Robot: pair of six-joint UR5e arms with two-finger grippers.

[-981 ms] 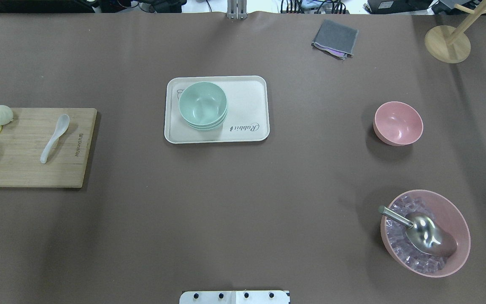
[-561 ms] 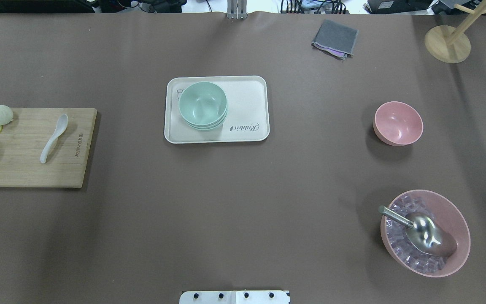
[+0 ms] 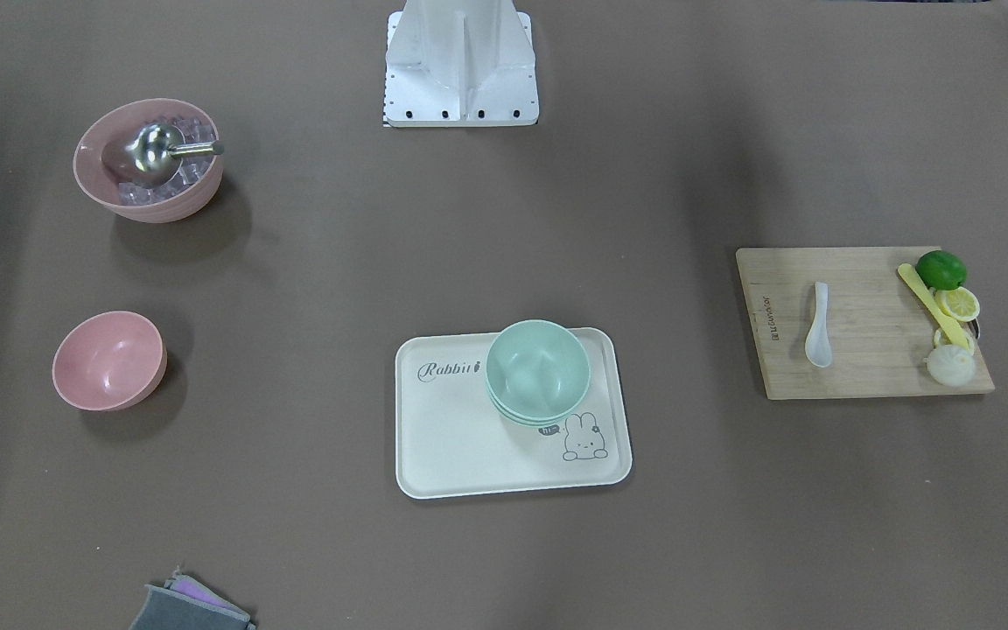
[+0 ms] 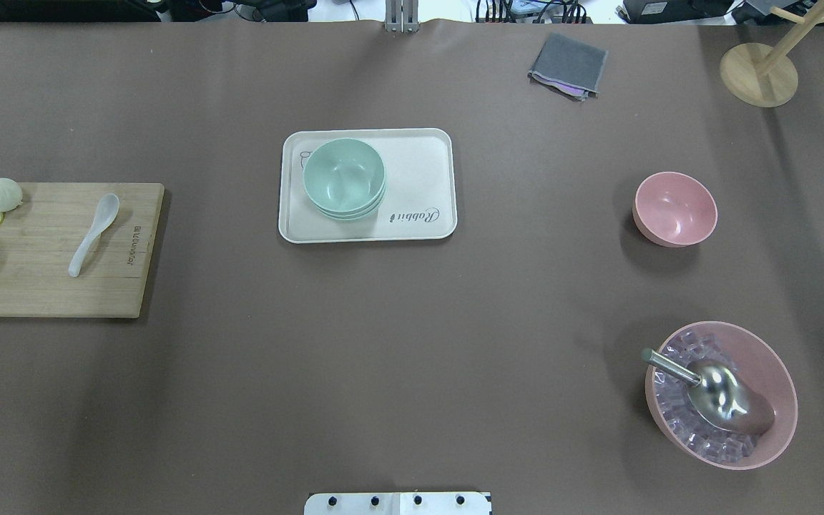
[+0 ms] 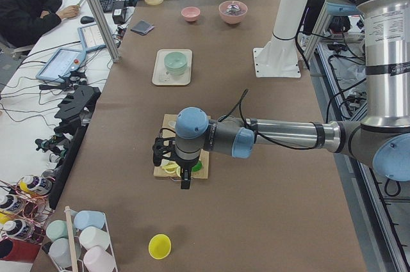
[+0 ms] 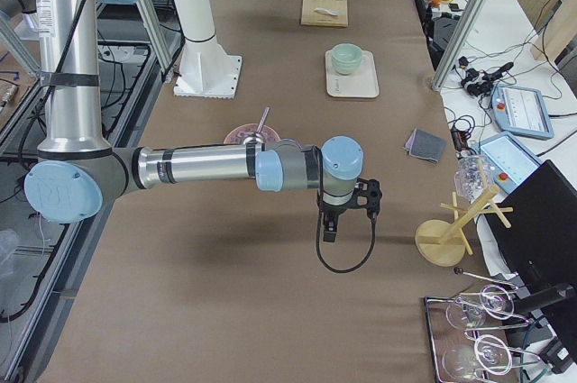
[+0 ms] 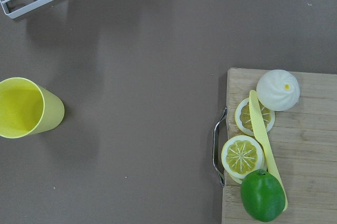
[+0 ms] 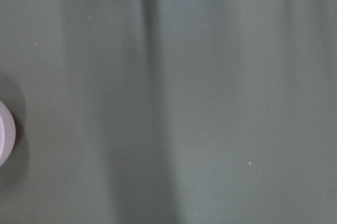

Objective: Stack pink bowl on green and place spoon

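At the ends of the table [image 4: 412, 343], left gripper [image 5: 160, 151] and right gripper [image 6: 370, 196] hang, jaws impossible to judge. Farther out: spoon [image 4: 94, 233] on a wooden board [image 4: 40, 286], left; pink bowl [image 4: 674, 209] alone, right; green bowls [image 4: 344, 177] stacked on a central tray [image 4: 419, 186].

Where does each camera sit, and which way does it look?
Front: across the table, facing the robot's white base; no arms.
Overhead: in front of the robot, above the green bowls; only the base's edge.
Left side: table's end, left arm nearest.
Right side: opposite end, right arm nearest.
Left wrist: straight down on a lime and yellow cup.
Right wrist: down on bare table, pink rim.
Front and overhead share the pink bowl and spoon.
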